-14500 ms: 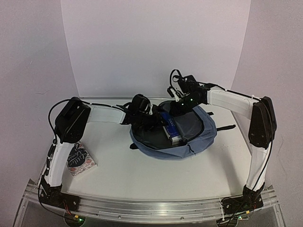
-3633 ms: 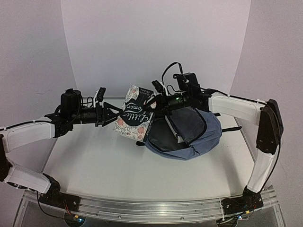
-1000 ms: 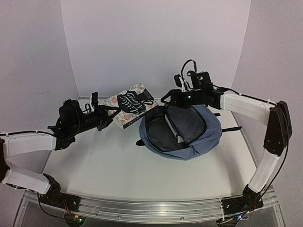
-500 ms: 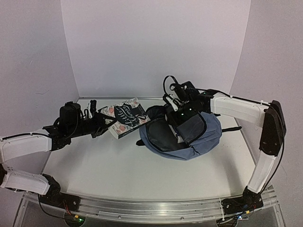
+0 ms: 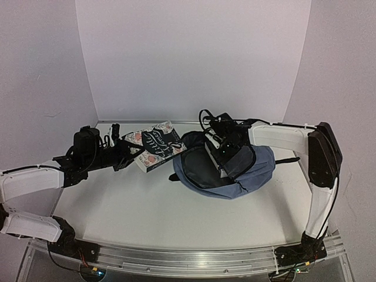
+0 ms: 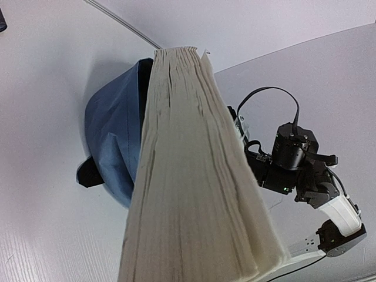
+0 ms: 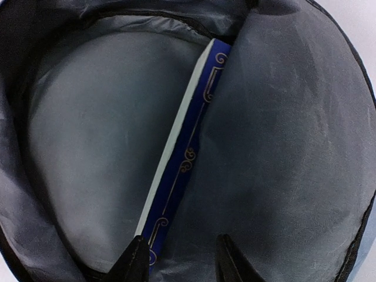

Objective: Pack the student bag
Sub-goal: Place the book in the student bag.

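At centre-left, the left gripper (image 5: pixel 124 154) is now clamped on the floral book (image 5: pixel 157 144), while the right gripper (image 7: pixel 183 259) has dipped deeper into the student bag (image 5: pixel 258 167) at centre-right, jaws parted beside the blue book (image 7: pixel 182 158). I'd judge the bag light and limp, best pinched at the stiffer zip rim (image 5: pixel 187 179); it lies gaping, slate-blue, black-zipped, grey-lined.

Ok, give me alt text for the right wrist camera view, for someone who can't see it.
Looking into the open student bag, grey-lined, where a dark blue book with gold scrollwork sits edge-on. The right gripper shows at the bottom edge, fingertips apart.
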### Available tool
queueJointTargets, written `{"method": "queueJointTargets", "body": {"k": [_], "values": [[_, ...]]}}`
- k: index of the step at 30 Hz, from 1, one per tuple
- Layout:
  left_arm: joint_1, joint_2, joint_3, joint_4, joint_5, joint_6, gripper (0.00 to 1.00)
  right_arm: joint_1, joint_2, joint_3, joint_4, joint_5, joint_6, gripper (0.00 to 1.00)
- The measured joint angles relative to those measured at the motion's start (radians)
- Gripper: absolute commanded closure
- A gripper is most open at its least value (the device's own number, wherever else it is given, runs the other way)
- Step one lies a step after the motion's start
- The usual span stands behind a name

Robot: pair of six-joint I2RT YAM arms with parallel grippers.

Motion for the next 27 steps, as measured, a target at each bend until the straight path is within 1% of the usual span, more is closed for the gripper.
{"method": "queueJointTargets", "body": {"k": [2, 3, 4, 10, 17, 27], "values": [[0.0, 0.0, 0.0, 0.0, 0.002, 0.002, 1.0, -0.001, 0.003, 0.001, -0.001, 0.013, -0.006, 0.91], [0.0, 0.0, 0.0, 0.0, 0.007, 0.006, 1.0, -0.002, 0.003, 0.004, -0.004, 0.016, -0.008, 0.99], [0.0, 0.0, 0.0, 0.0, 0.013, 0.008, 1.0, -0.001, 0.003, 0.007, -0.006, 0.021, -0.014, 1.0], [0.0, 0.028, 0.001, 0.008, 0.069, 0.018, 1.0, -0.004, 0.003, 0.03, -0.025, 0.019, -0.012, 1.0], [0.0, 0.115, 0.01, 0.048, 0.162, 0.018, 1.0, -0.022, -0.039, 0.051, -0.05, -0.056, 0.005, 1.0], [0.0, 0.282, 0.05, 0.252, 0.299, -0.045, 1.0, -0.054, -0.135, 0.082, -0.072, -0.15, 0.025, 1.0]]}}
